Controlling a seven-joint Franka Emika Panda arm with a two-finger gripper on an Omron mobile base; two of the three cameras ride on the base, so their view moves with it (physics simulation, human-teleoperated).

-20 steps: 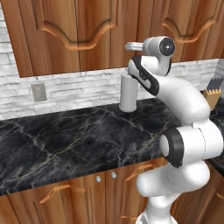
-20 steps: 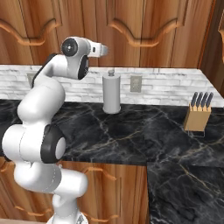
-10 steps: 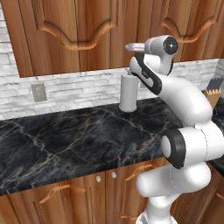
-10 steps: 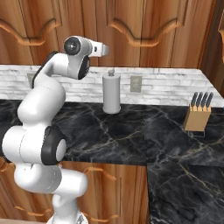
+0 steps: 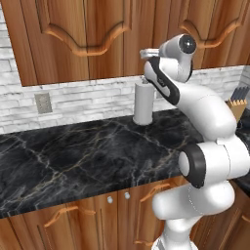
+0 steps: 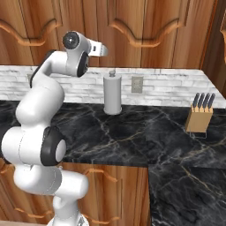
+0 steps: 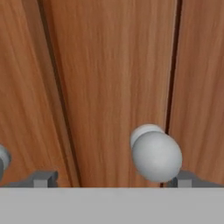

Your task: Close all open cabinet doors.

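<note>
Reddish-brown wood cabinet doors, arched moulding, round silver knob

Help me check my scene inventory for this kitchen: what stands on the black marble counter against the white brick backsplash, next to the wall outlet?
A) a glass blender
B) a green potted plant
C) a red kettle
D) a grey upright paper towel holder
D: a grey upright paper towel holder stands on the black marble counter by the white brick backsplash, left of the wall outlet in the right base view.
</note>
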